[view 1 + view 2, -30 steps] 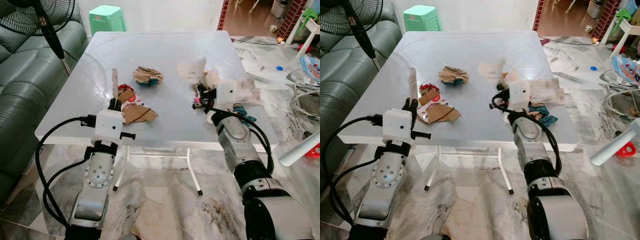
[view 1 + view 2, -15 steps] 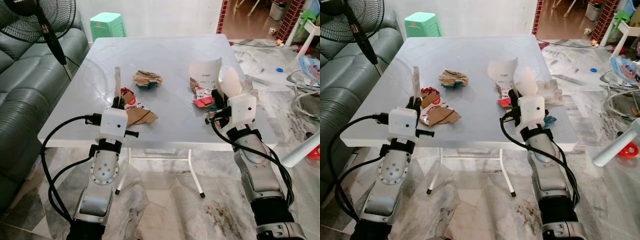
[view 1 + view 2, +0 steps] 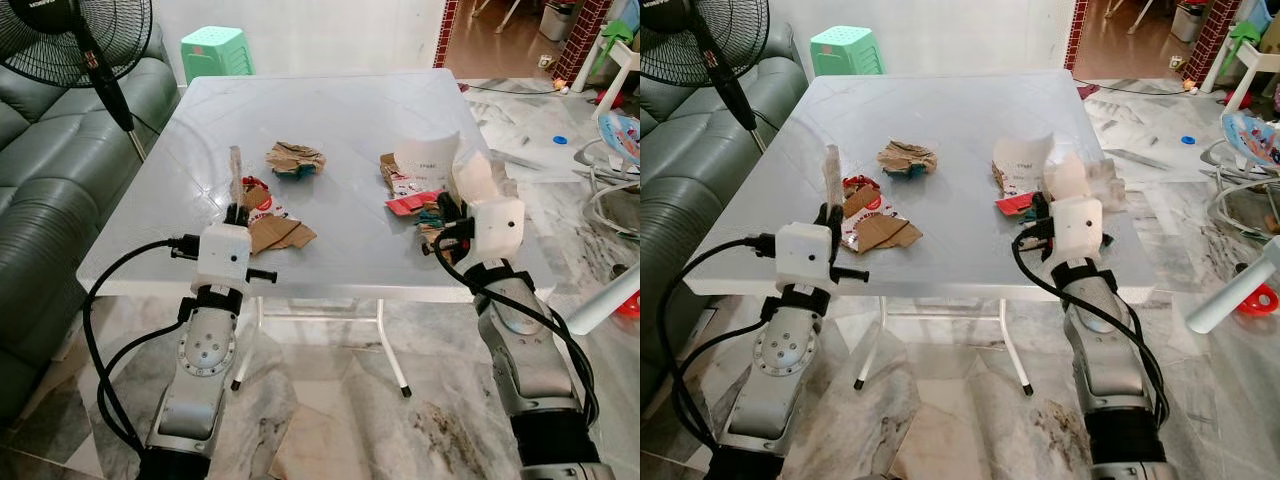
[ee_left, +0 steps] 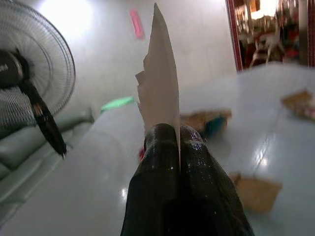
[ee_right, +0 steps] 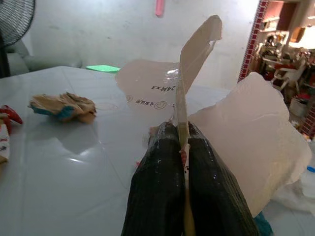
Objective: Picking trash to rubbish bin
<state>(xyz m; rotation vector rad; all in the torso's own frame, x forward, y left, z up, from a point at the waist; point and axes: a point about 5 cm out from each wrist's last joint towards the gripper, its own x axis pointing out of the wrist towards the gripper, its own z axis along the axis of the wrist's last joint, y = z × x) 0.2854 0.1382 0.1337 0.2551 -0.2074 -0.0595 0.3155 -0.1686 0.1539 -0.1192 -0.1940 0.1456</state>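
My left gripper [image 3: 237,211] is at the near left of the white table [image 3: 340,100], shut on a thin pale paper strip [image 3: 235,168] that stands upright; in the left wrist view the strip [image 4: 160,83] rises from between the closed fingers [image 4: 160,147]. My right gripper [image 3: 446,212] is over the near right of the table, shut on a torn white paper wrapper [image 3: 470,176] with printed text, seen as wrapper [image 5: 197,54] in the right wrist view. On the table lie a crumpled brown paper ball [image 3: 295,157], cardboard scraps with a red-white wrapper [image 3: 272,222], and red-white wrappers [image 3: 408,196].
A standing fan [image 3: 70,40] and a grey-green sofa [image 3: 45,190] are on the left. A green stool [image 3: 215,45] stands behind the table. Cables, a white tube [image 3: 600,300] and clutter lie on the marble floor at the right.
My right gripper has drawn back from the trash pile toward the table's near right edge, carrying the white wrapper with it. My left gripper keeps hold of its strip.
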